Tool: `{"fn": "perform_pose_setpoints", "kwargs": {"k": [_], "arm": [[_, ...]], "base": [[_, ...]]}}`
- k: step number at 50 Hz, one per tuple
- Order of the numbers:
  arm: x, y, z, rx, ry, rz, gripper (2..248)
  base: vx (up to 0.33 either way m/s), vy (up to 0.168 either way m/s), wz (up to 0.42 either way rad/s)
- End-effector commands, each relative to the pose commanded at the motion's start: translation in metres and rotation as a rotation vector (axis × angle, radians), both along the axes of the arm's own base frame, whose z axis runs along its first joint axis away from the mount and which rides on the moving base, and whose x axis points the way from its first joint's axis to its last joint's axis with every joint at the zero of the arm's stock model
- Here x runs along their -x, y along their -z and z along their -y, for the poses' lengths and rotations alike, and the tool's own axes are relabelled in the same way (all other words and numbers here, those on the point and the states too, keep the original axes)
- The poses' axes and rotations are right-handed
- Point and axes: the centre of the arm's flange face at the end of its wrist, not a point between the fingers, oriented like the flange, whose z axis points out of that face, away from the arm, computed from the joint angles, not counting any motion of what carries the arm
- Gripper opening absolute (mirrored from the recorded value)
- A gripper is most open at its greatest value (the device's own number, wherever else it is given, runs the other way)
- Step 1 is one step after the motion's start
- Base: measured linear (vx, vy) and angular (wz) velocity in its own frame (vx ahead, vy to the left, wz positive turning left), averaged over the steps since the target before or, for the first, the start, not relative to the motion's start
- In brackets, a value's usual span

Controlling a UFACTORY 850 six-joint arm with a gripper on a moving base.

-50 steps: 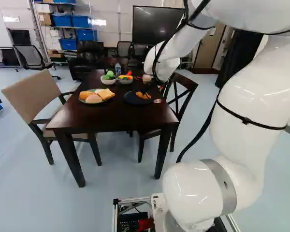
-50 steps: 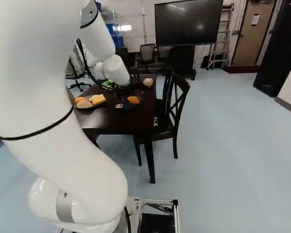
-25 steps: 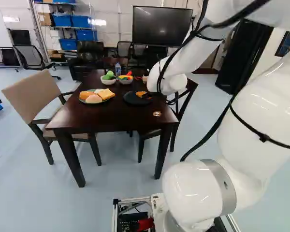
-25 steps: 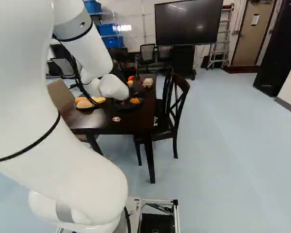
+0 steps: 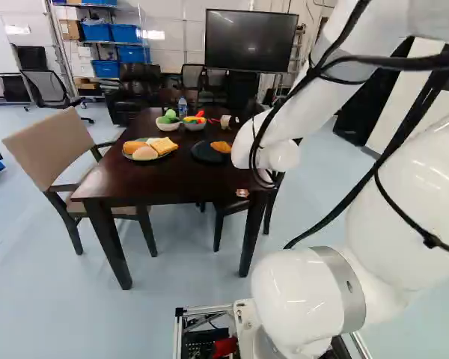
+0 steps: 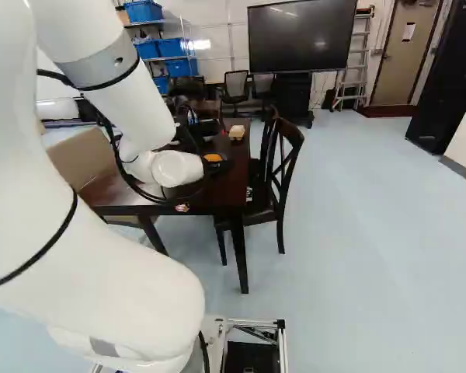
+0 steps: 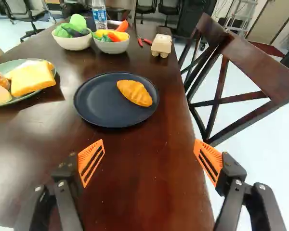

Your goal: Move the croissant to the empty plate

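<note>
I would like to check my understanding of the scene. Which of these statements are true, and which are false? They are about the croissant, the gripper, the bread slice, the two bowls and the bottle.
1. The croissant lies on the dark plate. True.
2. The gripper is closed around the croissant. False: it is open, with the croissant ahead of it.
3. The bread slice is on the green plate. True.
4. Both bowls are empty. False: both have food in them.
5. The bottle is lying on its side. False: it stands upright.
</note>
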Motion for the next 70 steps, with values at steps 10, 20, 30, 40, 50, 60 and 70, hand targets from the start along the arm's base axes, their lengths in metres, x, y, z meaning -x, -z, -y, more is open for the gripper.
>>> {"fn": "perform_pose_setpoints", "kwargs": {"k": [10, 20, 30, 40, 50, 60, 70], "arm": [[0.020, 0.010, 0.001, -0.025, 0.014, 0.040, 247], [0.038, 0.018, 0.002, -0.047, 0.024, 0.075, 247], [0.052, 0.024, 0.002, -0.065, 0.033, 0.103, 247], [0.064, 0.029, 0.002, -0.080, 0.039, 0.125, 247], [0.072, 0.033, 0.003, -0.090, 0.043, 0.141, 247], [0.077, 0.035, 0.003, -0.097, 0.045, 0.150, 247], [0.079, 0.036, 0.003, -0.099, 0.046, 0.154, 247]], "base": [[0.000, 0.000, 0.000], [0.000, 0.000, 0.000], [0.000, 0.000, 0.000], [0.000, 0.000, 0.000], [0.000, 0.000, 0.000], [0.000, 0.000, 0.000], [0.000, 0.000, 0.000]]}}
